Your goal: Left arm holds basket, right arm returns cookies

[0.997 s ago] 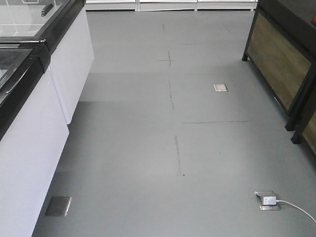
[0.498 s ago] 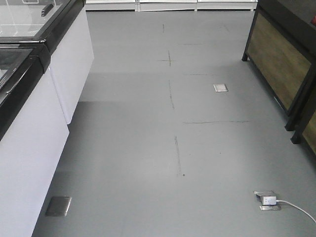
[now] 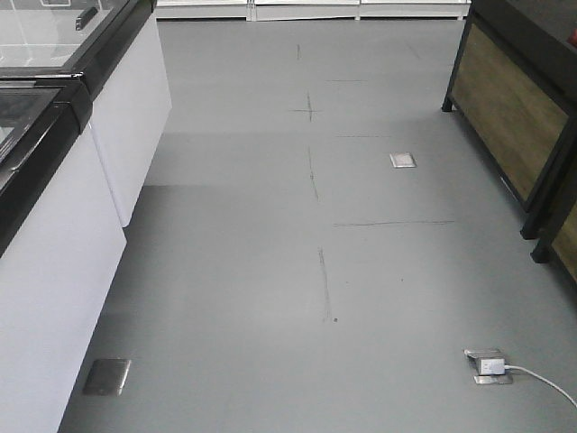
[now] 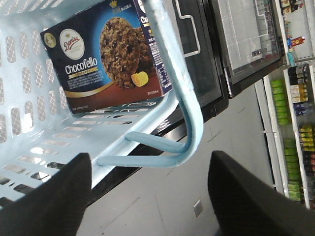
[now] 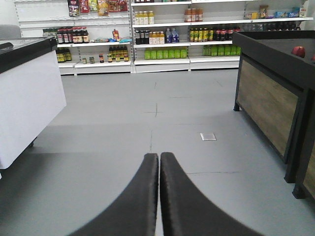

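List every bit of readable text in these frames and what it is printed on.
"Danisa": white oval on the cookie box, in the basket.
"Chocofello": box front, below the oval.
Fine print on the box: blurred.
Labels on shelf bottles: too small.
Front view: no text.

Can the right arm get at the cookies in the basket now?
Probably not yet: the right end effector is shut and faces the aisle floor, basket and cookies outside its view.
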